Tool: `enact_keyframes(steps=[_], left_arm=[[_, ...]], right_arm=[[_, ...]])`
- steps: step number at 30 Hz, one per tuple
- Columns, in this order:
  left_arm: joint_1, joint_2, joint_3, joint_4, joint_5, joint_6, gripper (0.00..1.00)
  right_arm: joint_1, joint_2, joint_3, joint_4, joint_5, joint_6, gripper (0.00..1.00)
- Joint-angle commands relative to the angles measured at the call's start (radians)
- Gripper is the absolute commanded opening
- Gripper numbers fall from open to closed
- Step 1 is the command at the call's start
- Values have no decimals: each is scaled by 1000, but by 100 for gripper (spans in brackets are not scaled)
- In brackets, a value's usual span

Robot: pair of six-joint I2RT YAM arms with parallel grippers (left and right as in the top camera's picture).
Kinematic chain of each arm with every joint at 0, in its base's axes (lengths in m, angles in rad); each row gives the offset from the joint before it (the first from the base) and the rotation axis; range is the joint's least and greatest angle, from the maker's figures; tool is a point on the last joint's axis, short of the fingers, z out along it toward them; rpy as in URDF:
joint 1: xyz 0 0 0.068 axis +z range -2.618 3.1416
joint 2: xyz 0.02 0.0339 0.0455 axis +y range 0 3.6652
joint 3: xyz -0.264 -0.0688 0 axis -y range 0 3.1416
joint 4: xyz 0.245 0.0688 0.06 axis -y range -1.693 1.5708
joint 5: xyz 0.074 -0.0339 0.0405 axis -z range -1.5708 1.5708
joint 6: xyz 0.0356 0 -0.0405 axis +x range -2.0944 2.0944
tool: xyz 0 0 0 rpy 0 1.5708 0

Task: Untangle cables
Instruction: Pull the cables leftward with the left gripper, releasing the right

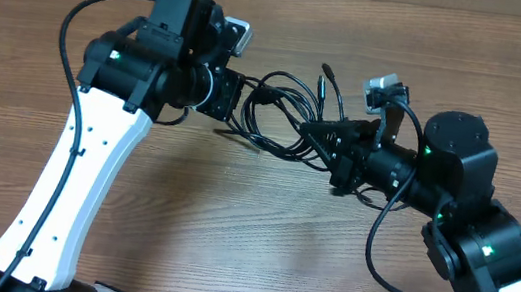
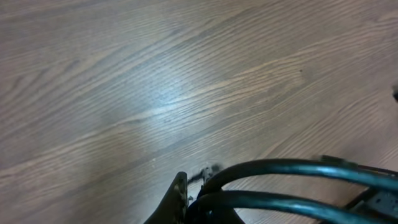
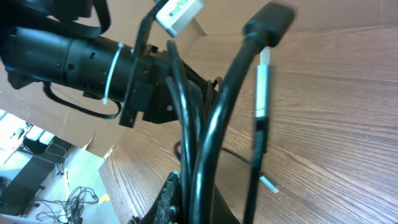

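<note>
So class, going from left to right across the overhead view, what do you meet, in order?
left arm → left gripper → cables → right gripper → right arm

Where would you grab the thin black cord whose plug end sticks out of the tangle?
Probably just behind the black plug, coming from the far side of the brown wooden table. That end pokes free of the looped black cables, while the left gripper and right gripper crowd both flanks.
</note>
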Motion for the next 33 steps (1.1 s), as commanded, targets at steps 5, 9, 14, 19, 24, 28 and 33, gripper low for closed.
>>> enact_keyframes(steps=[5, 9, 14, 19, 24, 28, 33], left_arm=[[69, -1, 7, -39, -379, -174, 4], [162, -31, 7, -120, -465, -210, 4], [321, -65, 7, -192, -447, -193, 4], [349, -98, 7, -180, -363, -156, 4], [284, -110, 7, -130, -234, -154, 4], [268, -110, 7, -72, -47, -154, 4], [273, -110, 7, -33, 108, -163, 4]], right_arm=[[-3, -129, 36, -13, -33, -1, 4], [-4, -130, 36, -29, -32, -2, 4], [-5, -130, 36, -54, 48, -5, 4], [-4, -121, 36, -55, 67, -5, 6], [-5, -55, 36, -71, 125, -1, 100], [-3, 5, 36, -77, 83, 2, 100], [-3, 66, 36, -66, 86, -31, 100]])
